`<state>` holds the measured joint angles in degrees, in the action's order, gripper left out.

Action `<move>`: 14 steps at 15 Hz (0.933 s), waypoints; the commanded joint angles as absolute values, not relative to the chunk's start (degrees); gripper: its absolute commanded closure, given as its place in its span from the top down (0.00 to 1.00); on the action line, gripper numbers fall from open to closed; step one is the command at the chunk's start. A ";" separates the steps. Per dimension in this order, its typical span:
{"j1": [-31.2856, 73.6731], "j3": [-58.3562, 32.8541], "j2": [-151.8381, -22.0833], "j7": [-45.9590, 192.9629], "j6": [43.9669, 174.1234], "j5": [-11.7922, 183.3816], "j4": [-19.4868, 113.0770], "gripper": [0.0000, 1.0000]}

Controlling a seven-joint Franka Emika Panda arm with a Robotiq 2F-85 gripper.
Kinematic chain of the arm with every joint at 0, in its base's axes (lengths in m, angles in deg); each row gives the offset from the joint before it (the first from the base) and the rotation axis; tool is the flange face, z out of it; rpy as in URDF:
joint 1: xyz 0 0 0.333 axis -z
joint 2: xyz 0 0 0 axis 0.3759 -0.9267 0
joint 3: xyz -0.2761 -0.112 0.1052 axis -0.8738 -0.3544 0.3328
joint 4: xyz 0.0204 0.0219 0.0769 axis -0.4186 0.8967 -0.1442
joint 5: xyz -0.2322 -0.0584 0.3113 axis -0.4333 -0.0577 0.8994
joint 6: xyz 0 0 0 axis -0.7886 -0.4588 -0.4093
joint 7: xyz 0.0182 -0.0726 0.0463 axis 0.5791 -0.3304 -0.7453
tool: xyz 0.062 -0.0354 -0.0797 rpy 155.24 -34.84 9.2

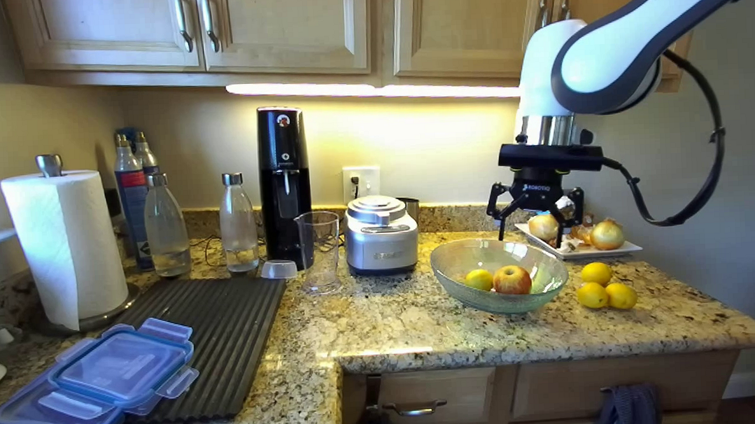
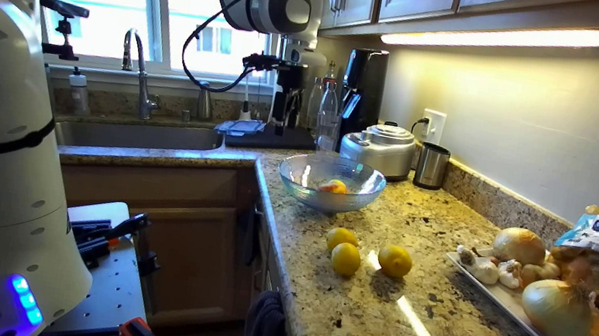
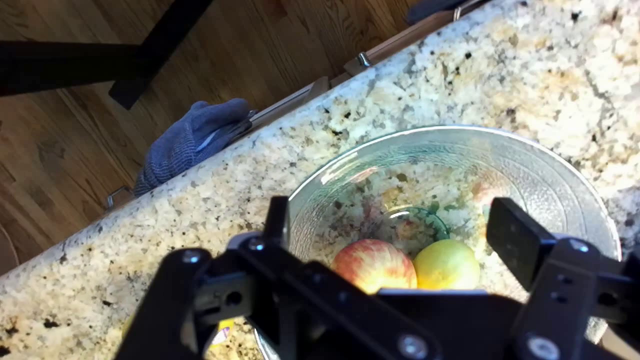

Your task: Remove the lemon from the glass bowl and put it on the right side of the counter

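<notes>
A: Entry one, lower than your gripper (image 1: 531,233) and to its left in an exterior view: one yellow lemon (image 1: 479,279), lying in the glass bowl (image 1: 502,304). Removal: not yet done.

B: Entry two, just right of that and below your gripper: one red-and-yellow apple (image 1: 512,280), same bowl. In your wrist view it appears to touch the lemon, both framed between your fingers (image 3: 512,237); it may crowd your grasp.

A: Entry three, higher than the bowl: your gripper itself. Fingers spread wide apart, nothing held, no contact with bowl, lemon or apple. Grasp: not yet made.

B: Entry four, right of your gripper and lower: three loose lemons (image 1: 596,274), grouped on the counter (image 1: 681,307). Whether you should count them toward the job cannot be told.

A: Entry five, farther right of your gripper: the counter's end stretch, your likely delivery place. Placing: not yet done.

B: Outstanding for you, by my judgement: nearly all of it. You seem at the approach; you have yet to descend, close on the lemon, lift it out, carry it right and let go.
</notes>
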<state>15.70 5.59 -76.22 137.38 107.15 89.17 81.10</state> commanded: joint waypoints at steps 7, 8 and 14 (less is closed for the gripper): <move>9.11 -2.89 -85.05 164.22 117.72 86.96 75.64 1.00; 8.77 -3.07 -84.43 163.07 118.53 85.75 76.13 1.00; 9.24 -2.67 -85.30 160.23 117.26 87.30 75.29 1.00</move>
<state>9.98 -1.90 -85.35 160.54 117.35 86.92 75.32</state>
